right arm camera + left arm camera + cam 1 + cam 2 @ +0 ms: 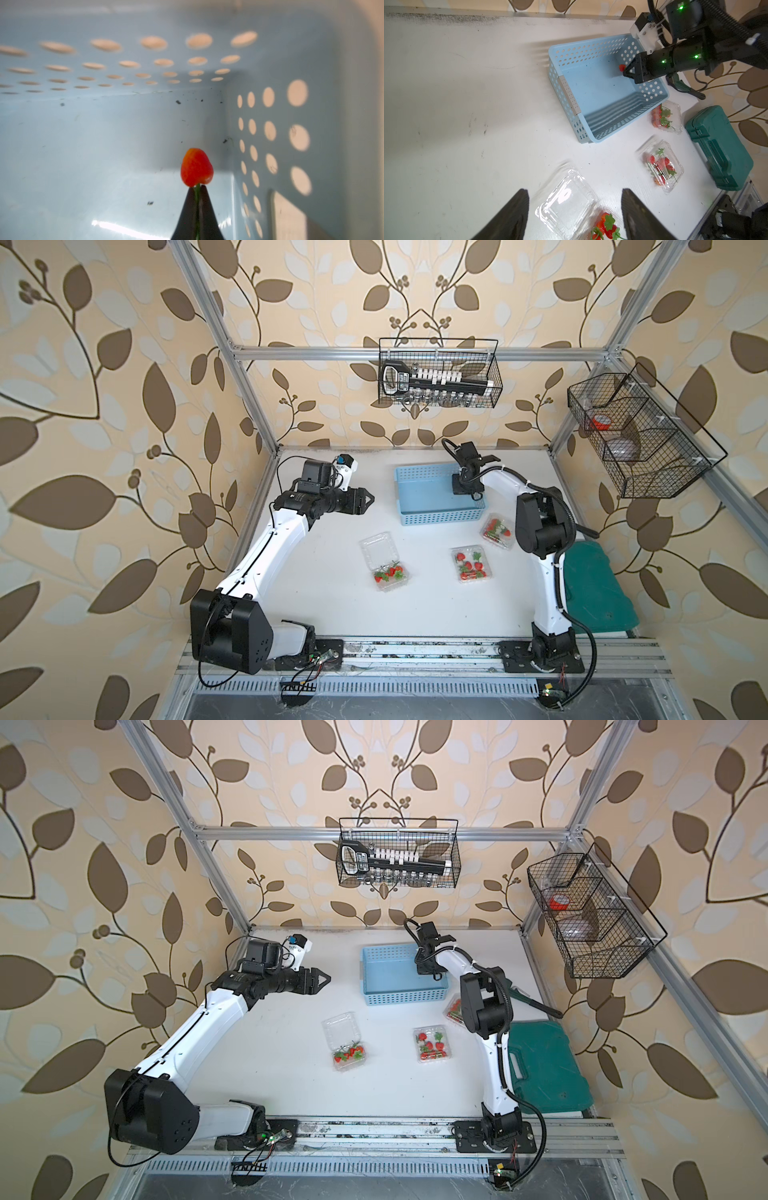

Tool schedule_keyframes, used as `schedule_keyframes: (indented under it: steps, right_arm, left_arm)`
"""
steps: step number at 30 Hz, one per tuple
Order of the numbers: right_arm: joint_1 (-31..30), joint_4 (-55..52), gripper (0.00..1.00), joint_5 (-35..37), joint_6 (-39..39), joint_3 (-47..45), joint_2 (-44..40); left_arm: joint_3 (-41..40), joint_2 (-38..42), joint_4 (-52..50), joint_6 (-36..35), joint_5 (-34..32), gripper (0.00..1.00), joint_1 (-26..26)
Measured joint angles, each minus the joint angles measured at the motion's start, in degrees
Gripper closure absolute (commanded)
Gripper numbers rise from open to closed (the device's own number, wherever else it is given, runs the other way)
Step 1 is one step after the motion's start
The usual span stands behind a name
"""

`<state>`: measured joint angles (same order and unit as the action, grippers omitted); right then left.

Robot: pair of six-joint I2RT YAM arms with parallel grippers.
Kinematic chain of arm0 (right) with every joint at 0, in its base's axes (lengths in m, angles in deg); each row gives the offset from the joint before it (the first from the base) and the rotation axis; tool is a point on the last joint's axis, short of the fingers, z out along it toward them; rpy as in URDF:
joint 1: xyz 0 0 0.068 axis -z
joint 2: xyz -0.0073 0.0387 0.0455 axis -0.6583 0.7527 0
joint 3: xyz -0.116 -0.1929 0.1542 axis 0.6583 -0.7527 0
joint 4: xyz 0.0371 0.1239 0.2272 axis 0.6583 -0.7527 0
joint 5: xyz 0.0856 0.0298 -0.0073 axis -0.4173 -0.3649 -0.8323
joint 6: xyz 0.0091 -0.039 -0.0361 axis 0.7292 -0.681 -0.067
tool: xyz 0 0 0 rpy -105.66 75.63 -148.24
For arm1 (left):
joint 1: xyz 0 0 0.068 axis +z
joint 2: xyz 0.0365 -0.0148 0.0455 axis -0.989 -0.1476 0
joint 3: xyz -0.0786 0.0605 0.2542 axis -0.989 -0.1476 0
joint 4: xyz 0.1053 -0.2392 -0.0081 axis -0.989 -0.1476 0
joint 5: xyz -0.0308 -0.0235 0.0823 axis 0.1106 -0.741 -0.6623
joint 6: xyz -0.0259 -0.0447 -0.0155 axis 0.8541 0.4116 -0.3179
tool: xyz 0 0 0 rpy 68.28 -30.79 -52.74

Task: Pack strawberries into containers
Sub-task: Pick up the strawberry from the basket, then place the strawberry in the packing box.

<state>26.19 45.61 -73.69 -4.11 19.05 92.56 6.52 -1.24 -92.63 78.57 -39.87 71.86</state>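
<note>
Right gripper [197, 188] clamped on a strawberry [196, 167] stem.
It is low inside the blue basket [591, 99], near a corner; 3 clear containers [490, 574] holding strawberries [461, 557] lie on the table [316, 572] near it; left gripper [574, 191] hovers well apart, jaws parted, empty.

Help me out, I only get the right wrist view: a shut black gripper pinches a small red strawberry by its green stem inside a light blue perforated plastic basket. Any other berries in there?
Observer: None. The left wrist view shows the light blue perforated plastic basket holding only that small red strawberry in the right gripper.
Operator: Where could it go?
Observer: Three clear plastic clamshell containers sit outside the basket; only the one nearest the left arm lies open.
Operator: And the other arm?
Observer: The left gripper is open and empty, away from the basket.
</note>
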Motion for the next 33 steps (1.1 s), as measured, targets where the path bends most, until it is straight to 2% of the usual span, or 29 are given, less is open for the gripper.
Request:
schedule_keyframes:
  steps: [8, 12, 15, 19, 25, 33]
  right_arm:
    - [-0.15, 4.44, 1.0, -8.61, -0.68, -5.27, -12.61]
    - [-2.32, 6.49, 1.0, -11.82, -2.19, -11.78, -18.73]
    - [-7.26, 8.0, 1.0, -15.39, -3.19, -19.56, -24.41]
    - [-17.51, 10.16, 1.0, -19.23, -3.52, -29.81, -31.93]
    - [-31.58, 11.17, 1.0, -22.03, -2.89, -36.3, -35.21]
    - [-37.35, 11.87, 1.0, -22.25, -1.57, -37.38, -32.72]
  left_arm:
    - [0.0, 0.0, 0.0, 0.0, 0.0, 0.28, 0.0]
    - [0.0, 0.0, -0.02, 0.0, -0.02, 0.28, 0.0]
    - [0.0, 0.0, -0.02, 0.0, -0.02, 0.28, 0.0]
    - [0.0, 0.0, -0.02, 0.02, -0.22, 0.28, 0.44]
    - [0.0, 0.0, 0.0, 0.24, -1.73, 0.28, 2.67]
    - [0.0, -0.72, 0.0, 0.35, -2.54, 0.28, 3.34]
